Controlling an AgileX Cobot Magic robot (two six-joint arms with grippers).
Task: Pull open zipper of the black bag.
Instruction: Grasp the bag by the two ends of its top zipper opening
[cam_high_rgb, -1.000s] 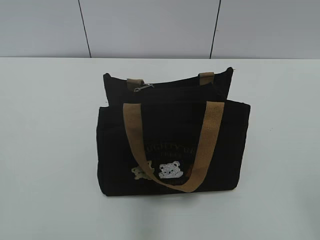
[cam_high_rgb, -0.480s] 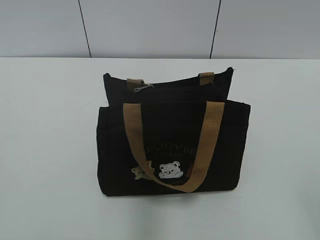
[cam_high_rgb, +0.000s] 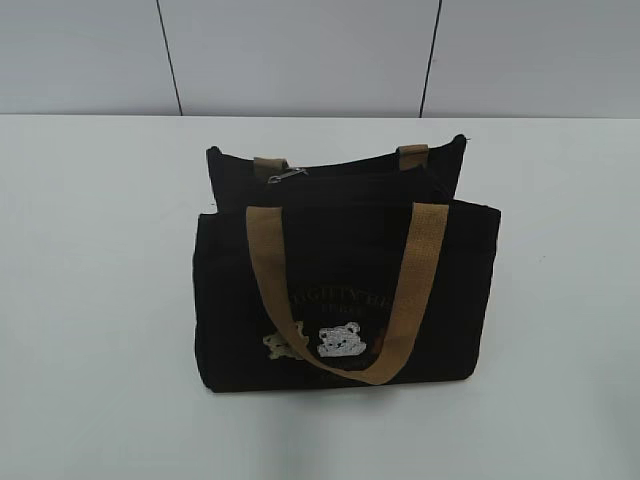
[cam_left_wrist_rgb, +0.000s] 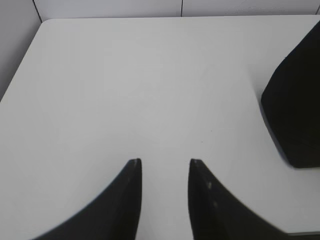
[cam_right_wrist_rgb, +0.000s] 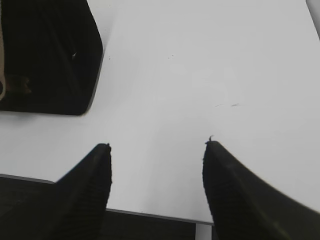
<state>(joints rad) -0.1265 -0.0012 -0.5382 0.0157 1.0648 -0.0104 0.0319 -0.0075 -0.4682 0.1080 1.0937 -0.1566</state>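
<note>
Zipper (cam_high_rgb: 345, 172) runs closed along the top of the black bag (cam_high_rgb: 345, 290), its pull tab (cam_high_rgb: 287, 176) at the left end. The bag stands on the white tabletop (cam_high_rgb: 100, 300), well ahead of both jaws. The left gripper (cam_left_wrist_rgb: 165, 161) has jaws slightly apart and empty; the right gripper (cam_right_wrist_rgb: 157, 145) has jaws wide apart and empty.

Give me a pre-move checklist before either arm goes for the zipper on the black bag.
1. Black bag sits flat on the white table: ok.
2. Zipper pull tab in sight, at the left end of the bag's top: ok.
3. Zipper fully shut along its length: cannot tell, black on black.
4. Left gripper open and holding nothing, over bare table beside the bag: ok.
5. Right gripper open wide and holding nothing, near the table edge: ok.
6. Tan handle off the zipper line, hanging down the front face: ok.
</note>
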